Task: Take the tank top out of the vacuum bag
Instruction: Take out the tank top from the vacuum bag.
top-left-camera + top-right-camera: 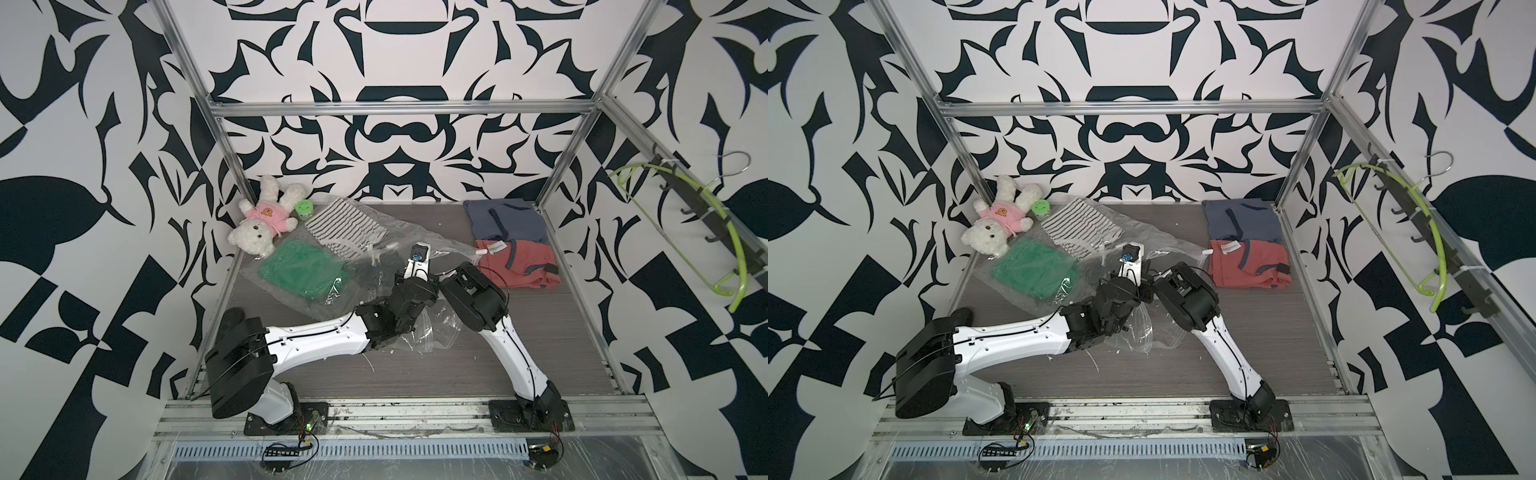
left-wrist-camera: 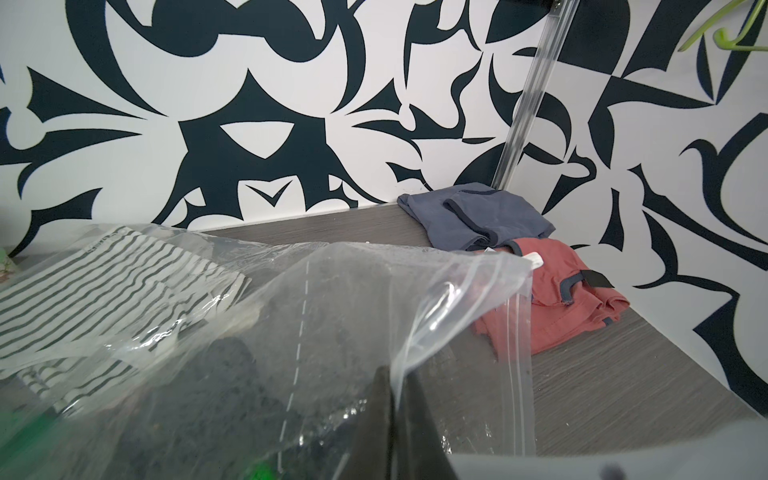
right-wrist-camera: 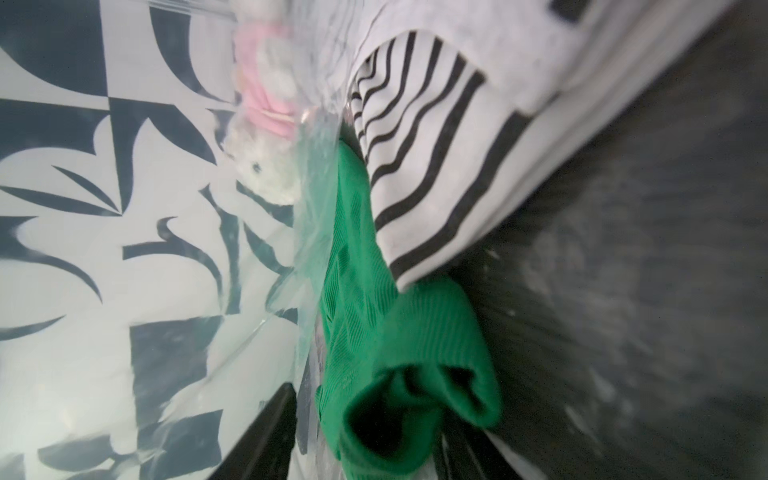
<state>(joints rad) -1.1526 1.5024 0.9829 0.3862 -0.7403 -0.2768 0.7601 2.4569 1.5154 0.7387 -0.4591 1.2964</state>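
- Lying across the table [image 1: 415, 374], the vacuum bag [image 1: 399, 230] has its long axis on a diagonal. It runs from the back-left corner by the teddy bear [image 1: 257, 232] out toward the middle, where both arms meet.
- Closed end points at the teddy. The zip-seal mouth points the opposite way, roughly at the red garment [image 1: 517, 266], and the left wrist view shows the zip lines running down that edge of the bag [image 2: 353, 291].
- Three things are inside: a striped garment [image 1: 345, 224] at the far end, a green ribbed garment [image 1: 303, 268] along the left side, and a dark garment [image 2: 232, 374] closer to the mouth.
- The left gripper [image 1: 417, 251] has its fingers pressed together on a fold of the bag's plastic near the mouth. From its own camera [image 2: 392, 386] the film tents up from the pinch.
- The right gripper [image 3: 370, 424] is hidden in both top views under the left arm's wrist. Its camera looks along the inside of the bag, with plastic on one side.
- In that view a bunched end of the green ribbed garment [image 3: 395, 332] sits right by a dark finger [image 3: 266, 432]. Honestly can't tell if it's pinching the cloth or just spread around it.
- Outside the bag, a blue garment [image 1: 505, 222] lies at the back right, touching the red one.
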